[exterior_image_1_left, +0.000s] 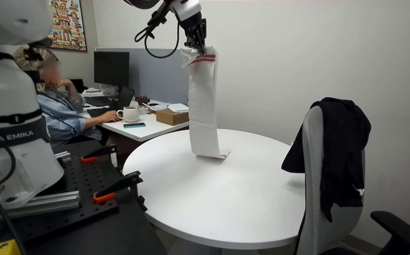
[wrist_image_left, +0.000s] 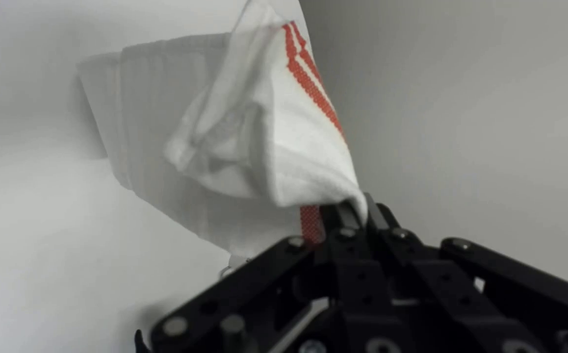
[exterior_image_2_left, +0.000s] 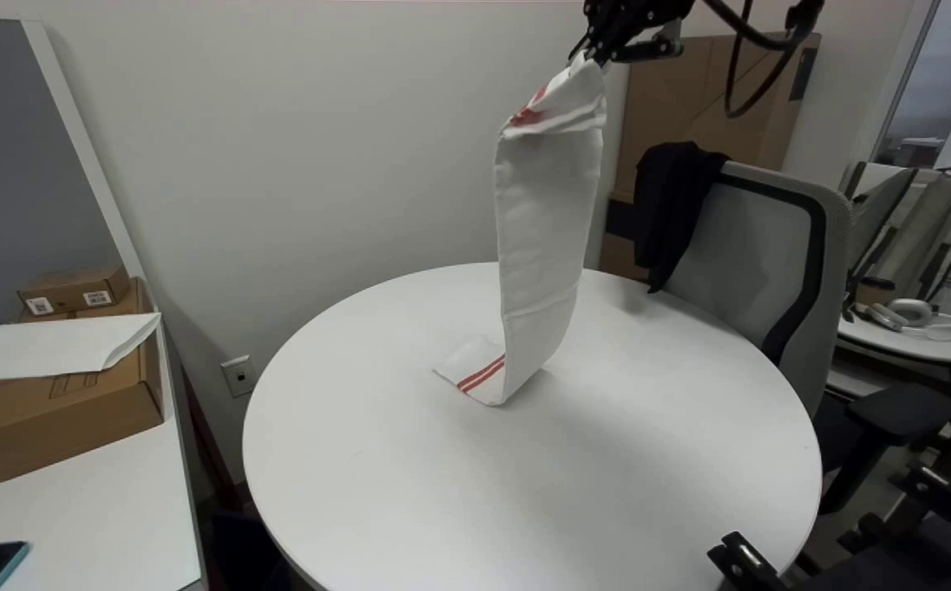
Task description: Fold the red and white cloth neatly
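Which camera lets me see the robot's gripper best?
The wrist view, because there the gripper looks big and close, pinching the cloth. Both exterior views show it too, but much smaller and near the top, with the cloth hanging below it.

gripper (wrist_image_left: 360,218): lower right of centre; fingers (wrist_image_left: 348,245) closed, cloth (wrist_image_left: 222,127) pinched between.
cloth body (wrist_image_left: 151,117): white; runs from the fingers toward the left.
near flap (wrist_image_left: 303,147): crumpled, folded over, covering part of the cloth body behind.
red stripes (wrist_image_left: 316,95): two, parallel, along the flap's right edge.
red band (wrist_image_left: 309,223): on the layer behind, just beside a finger.
white tabletop (wrist_image_left: 34,235): left of and behind the cloth.
grey wall (wrist_image_left: 460,122): right side.
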